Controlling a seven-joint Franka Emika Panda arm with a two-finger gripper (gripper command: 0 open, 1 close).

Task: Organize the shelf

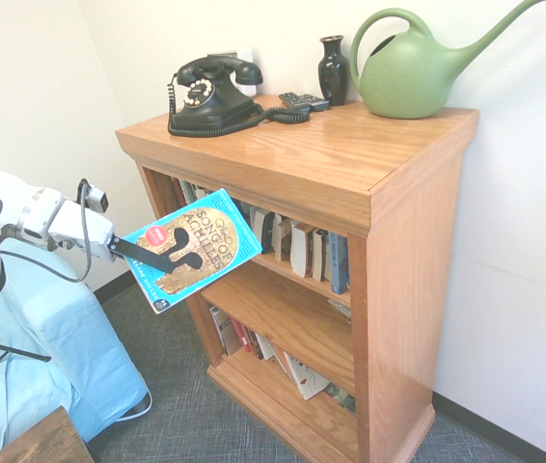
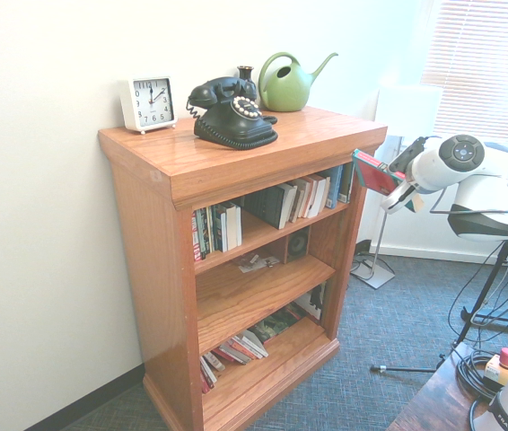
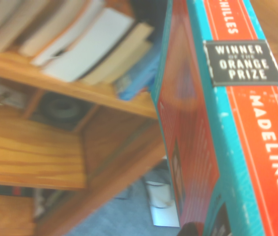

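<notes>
Gripper (image 1: 162, 258): clenched on book (image 1: 196, 249) (teal cover)
Book: tilted, at shelf's (image 1: 350, 164) 8 o'clock

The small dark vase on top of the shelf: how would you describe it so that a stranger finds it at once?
Start at the orange-brown shelf and look along the back of its flat top. Between the black dial telephone and the green watering can stands the vase: narrow-necked, glossy, nearly black, the slimmest thing up there.

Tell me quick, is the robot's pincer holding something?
Pincer: closed on the teal book, held in front of the shelf.
</notes>
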